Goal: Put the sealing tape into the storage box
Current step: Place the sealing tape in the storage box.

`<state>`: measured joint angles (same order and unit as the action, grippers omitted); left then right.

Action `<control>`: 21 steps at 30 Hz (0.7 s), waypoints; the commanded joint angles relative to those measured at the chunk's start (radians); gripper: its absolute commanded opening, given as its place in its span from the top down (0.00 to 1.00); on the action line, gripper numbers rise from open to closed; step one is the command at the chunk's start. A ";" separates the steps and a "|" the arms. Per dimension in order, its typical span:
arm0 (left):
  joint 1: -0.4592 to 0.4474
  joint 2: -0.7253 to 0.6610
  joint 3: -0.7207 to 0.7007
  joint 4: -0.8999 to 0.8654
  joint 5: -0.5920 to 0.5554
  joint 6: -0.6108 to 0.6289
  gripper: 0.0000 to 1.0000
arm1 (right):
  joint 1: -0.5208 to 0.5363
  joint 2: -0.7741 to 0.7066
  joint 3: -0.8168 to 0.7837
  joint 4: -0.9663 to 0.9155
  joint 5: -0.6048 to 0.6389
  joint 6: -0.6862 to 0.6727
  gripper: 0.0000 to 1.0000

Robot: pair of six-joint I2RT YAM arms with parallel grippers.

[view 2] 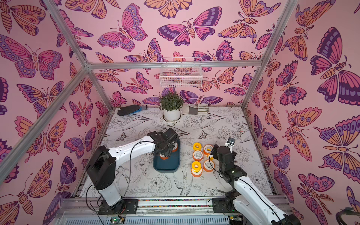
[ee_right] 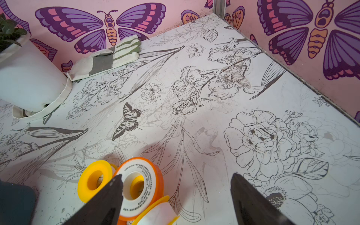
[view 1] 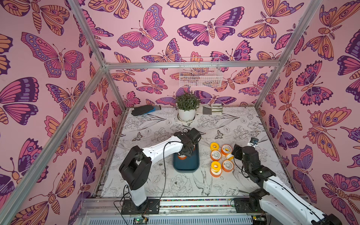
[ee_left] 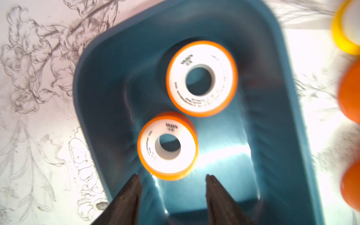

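**sealing tape (ee_left: 201,78): 2 in, 7 out**

Small round spools, white tape w/ glossy orange or yellow plastic flanges + centre hole. Two orange ones lie flat in the smooth teal storage box (ee_left: 116,97); rest cluster on the table (view 1: 224,185) just beside it. Left hand (ee_left: 173,176) over box, parted, empty. Right hand (ee_right: 177,174) wide, empty, by the cluster. Flower-print table, pink butterfly walls (view 1: 58,58).

2 high overviews, 2 close wrist views

White arms (view 1: 161,146), black joints (view 1: 134,169), black cables (view 1: 164,165)
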<state>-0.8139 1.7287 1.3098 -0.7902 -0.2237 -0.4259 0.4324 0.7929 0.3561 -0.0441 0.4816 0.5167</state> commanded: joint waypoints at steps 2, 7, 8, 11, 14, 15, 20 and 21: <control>-0.024 -0.037 -0.070 -0.027 0.068 -0.015 0.74 | -0.007 -0.007 0.029 0.010 -0.002 0.001 0.10; -0.044 -0.043 -0.123 -0.002 0.131 -0.011 0.85 | -0.007 -0.007 0.029 0.012 -0.004 0.000 0.11; -0.045 -0.034 -0.126 -0.001 0.130 -0.008 0.85 | -0.007 -0.007 0.029 0.012 -0.004 0.000 0.11; -0.044 0.006 -0.124 0.002 0.117 -0.007 0.90 | -0.007 -0.010 0.028 0.010 -0.003 0.001 0.11; -0.044 0.044 -0.119 0.018 0.123 0.000 0.90 | -0.007 -0.015 0.026 0.010 0.000 0.003 0.11; -0.041 0.054 -0.116 0.021 0.119 0.002 0.90 | -0.008 -0.017 0.024 0.011 0.000 0.003 0.11; -0.025 0.109 -0.097 0.026 0.088 0.007 0.90 | -0.007 -0.014 0.026 0.011 0.000 0.003 0.11; -0.020 0.120 -0.093 0.027 0.078 0.006 0.90 | -0.008 -0.014 0.026 0.011 -0.001 0.003 0.11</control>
<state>-0.8501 1.8248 1.1984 -0.7662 -0.1207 -0.4274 0.4324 0.7845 0.3561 -0.0437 0.4812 0.5167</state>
